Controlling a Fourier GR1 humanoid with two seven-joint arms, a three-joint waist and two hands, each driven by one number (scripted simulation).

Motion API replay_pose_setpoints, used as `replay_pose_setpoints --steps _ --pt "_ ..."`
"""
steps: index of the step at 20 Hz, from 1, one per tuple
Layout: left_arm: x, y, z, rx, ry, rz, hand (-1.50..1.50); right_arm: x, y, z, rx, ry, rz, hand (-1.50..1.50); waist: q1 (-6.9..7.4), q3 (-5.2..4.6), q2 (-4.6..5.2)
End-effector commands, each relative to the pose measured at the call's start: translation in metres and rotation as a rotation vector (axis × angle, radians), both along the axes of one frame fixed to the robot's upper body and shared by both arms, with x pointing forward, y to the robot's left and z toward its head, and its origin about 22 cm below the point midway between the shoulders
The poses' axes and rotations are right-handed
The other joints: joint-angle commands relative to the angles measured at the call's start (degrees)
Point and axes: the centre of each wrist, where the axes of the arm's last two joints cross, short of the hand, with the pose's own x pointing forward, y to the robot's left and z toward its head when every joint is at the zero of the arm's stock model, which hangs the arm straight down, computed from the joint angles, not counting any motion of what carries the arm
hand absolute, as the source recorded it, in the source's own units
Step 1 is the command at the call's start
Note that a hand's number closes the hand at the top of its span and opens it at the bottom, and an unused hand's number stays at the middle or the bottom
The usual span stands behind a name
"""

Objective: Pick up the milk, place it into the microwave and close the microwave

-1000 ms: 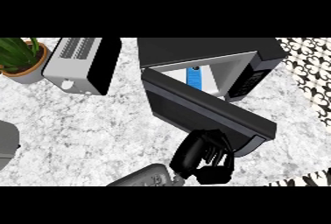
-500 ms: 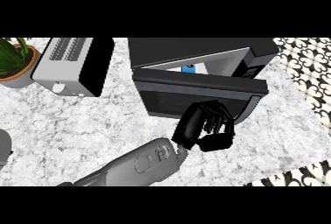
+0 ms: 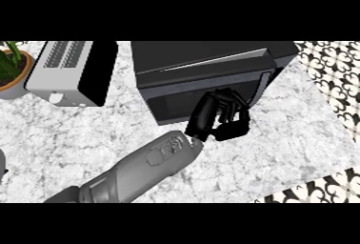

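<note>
The black microwave (image 3: 211,62) stands at the back centre of the marble counter (image 3: 84,128). Its door (image 3: 175,97) is swung almost flush with the front, leaving only a thin gap along the top edge. My left hand (image 3: 218,116) rests against the door's front near its right side, with fingers relaxed and nothing held. Its grey forearm (image 3: 141,167) runs down to the lower left. The milk is hidden behind the door. No right hand shows in this view.
A silver toaster (image 3: 70,71) stands at the back left, with a potted plant (image 3: 14,71) beside it at the left edge. The counter ends at the right over a black-and-white patterned floor (image 3: 330,71). A dark grey sliver (image 3: 2,164) shows at the left edge.
The microwave door has swung from wide open to nearly shut, pushed by my left hand moving toward the microwave. The blue milk carton seen inside earlier is now covered by the door.
</note>
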Motion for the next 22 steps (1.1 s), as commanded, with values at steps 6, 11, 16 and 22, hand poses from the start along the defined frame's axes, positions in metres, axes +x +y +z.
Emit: replay_pose_setpoints --steps 6,11,16,22 --pt "0.027 0.006 0.012 -0.075 0.033 0.054 1.50 0.004 0.000 0.008 0.020 -0.012 0.031 -1.50 -2.24 0.03 0.81" --pt "0.032 0.013 0.008 -0.134 0.087 0.117 1.50 0.007 -0.003 0.009 0.041 -0.035 0.032 -1.50 -2.11 0.10 0.98" --pt "0.033 0.014 0.004 -0.132 0.027 0.169 1.50 0.010 -0.002 0.017 0.024 -0.043 0.079 -1.50 -2.37 0.08 0.82" --pt "0.034 0.015 0.004 -0.155 0.008 0.170 1.50 0.012 0.001 0.020 0.037 -0.052 0.131 -1.50 -2.77 0.13 1.34"
